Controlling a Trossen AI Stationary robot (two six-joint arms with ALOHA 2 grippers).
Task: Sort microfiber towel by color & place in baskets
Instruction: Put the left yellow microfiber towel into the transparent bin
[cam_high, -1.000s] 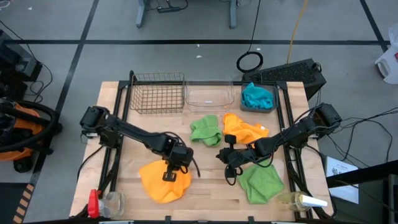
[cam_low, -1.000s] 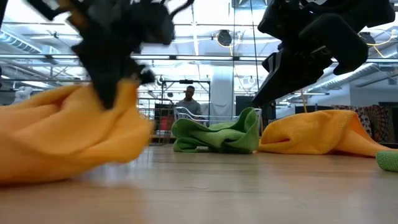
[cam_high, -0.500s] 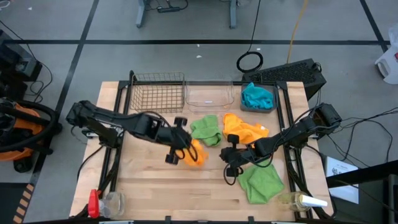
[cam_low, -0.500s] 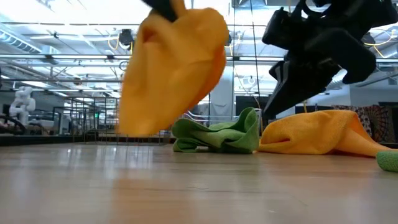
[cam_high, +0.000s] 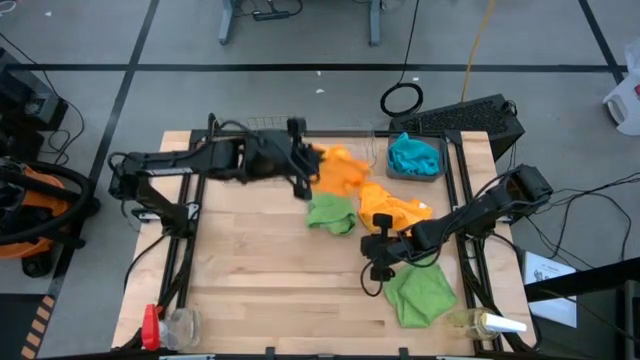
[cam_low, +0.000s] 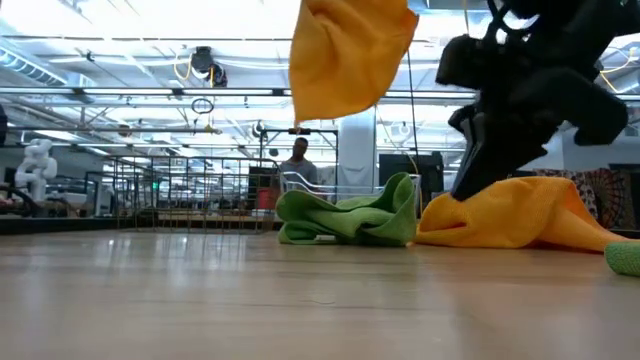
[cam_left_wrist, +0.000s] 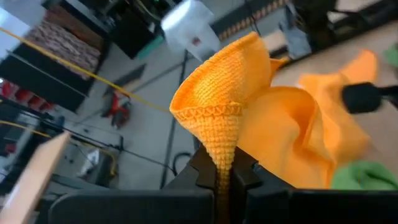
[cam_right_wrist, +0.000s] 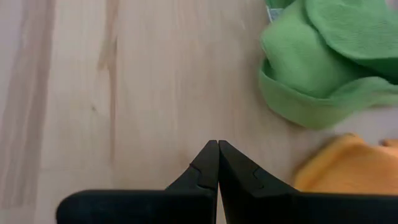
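Five microfiber towels show in the high view: two orange, two green and one teal. One orange towel (cam_high: 338, 168) hangs in the air from the left gripper (cam_high: 303, 162), whose fingers are pinched together on a fold of it, above the far middle of the table near the clear plastic tub (cam_high: 335, 152). The second orange towel (cam_high: 393, 209) lies crumpled on the table (cam_high: 240, 270), just beside a green towel (cam_high: 332, 213). The other green towel (cam_high: 418, 293) lies flat near the right front corner. The teal towel (cam_high: 414, 154) sits inside the dark grey tub (cam_high: 392, 170). Three baskets stand in a row along the far edge: the wire-mesh basket (cam_high: 235, 130), the clear tub and the grey tub. The left arm stretches level across the wire-mesh basket toward the clear tub. The right gripper (cam_high: 377, 262) hangs low over bare wood between the lying orange towel and the flat green one, fingers pressed together and holding nothing.
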